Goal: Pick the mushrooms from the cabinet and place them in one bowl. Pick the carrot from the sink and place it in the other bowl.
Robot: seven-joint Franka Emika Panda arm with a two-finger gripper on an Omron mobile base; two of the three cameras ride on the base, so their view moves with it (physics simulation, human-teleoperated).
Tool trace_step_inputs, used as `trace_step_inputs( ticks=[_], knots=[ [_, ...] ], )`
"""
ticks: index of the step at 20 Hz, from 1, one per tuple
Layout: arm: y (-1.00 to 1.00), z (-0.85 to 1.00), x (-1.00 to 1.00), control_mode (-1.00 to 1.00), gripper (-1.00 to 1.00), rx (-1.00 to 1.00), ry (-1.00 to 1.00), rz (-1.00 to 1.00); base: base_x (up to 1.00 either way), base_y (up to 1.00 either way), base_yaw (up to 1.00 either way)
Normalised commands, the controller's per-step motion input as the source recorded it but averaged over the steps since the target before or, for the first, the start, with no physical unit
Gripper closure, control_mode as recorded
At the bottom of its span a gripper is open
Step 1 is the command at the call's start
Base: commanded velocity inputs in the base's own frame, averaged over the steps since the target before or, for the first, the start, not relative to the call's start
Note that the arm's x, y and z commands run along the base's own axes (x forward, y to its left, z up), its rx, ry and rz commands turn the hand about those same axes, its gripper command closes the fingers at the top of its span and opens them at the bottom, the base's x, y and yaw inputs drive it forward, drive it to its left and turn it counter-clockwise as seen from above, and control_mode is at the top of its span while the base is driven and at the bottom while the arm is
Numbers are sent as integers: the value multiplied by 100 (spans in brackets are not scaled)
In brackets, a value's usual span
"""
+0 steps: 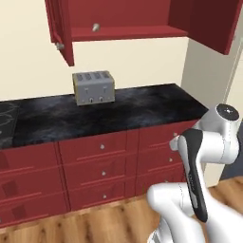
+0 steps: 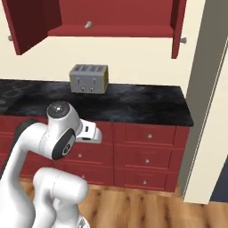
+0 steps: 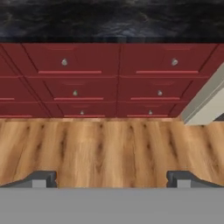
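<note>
Left base view: the dark red wooden wall cabinet [image 1: 142, 19] hangs above the counter with both doors swung open.
Shelf: a small tan-brown mushroom [image 1: 96, 27] with a rounded cap sits near the back of the cabinet shelf, toward its left end; too small to tell which way its stem points.
Counter: a glossy black speckled stone countertop [image 1: 142, 111] carries a boxy brushed-silver four-slot toaster [image 1: 93, 87] near its back edge, long axis along the wall.
Below: dark red drawer fronts [image 1: 102, 163] with small round silver knobs, over a light wood-plank floor [image 1: 104, 223].

Right base view: the cabinet [image 2: 111, 15] stands open, smooth red panels inside.
Shelf here: the mushroom [image 2: 88, 24] rests toward the shelf's back, left of its middle.
Counter here: the toaster [image 2: 89, 79] stands by the back edge of the countertop [image 2: 142, 104], directly below the mushroom.
Pillar: a plain cream wall post [image 2: 205, 111] bounds the countertop's right end.

Hand view: the gripper [image 3: 112, 179] looks at the drawers [image 3: 118, 78] and floor [image 3: 109, 144].
Tool: jaws spread wide, released, nothing between the dark blocky fingertips [image 3: 41, 178].
</note>
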Motion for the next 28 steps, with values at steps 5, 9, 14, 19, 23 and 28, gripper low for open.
trace_step_inputs(
  ticks=[5,9,14,19,23,28],
  knots=[
    [0,0,0,100,-100,0,0,0,92,-4,2],
    [0,0,0,100,-100,0,0,0,89,1,0],
    [0,0,0,100,-100,0,0,0,73,-19,1],
    [0,0,0,100,-100,0,0,0,83,-1,0],
    [0,0,0,100,-100,0,0,0,73,1,-2],
    [17,27,14,-100,-100,1,0,-7,21,0,-1]
  ],
)
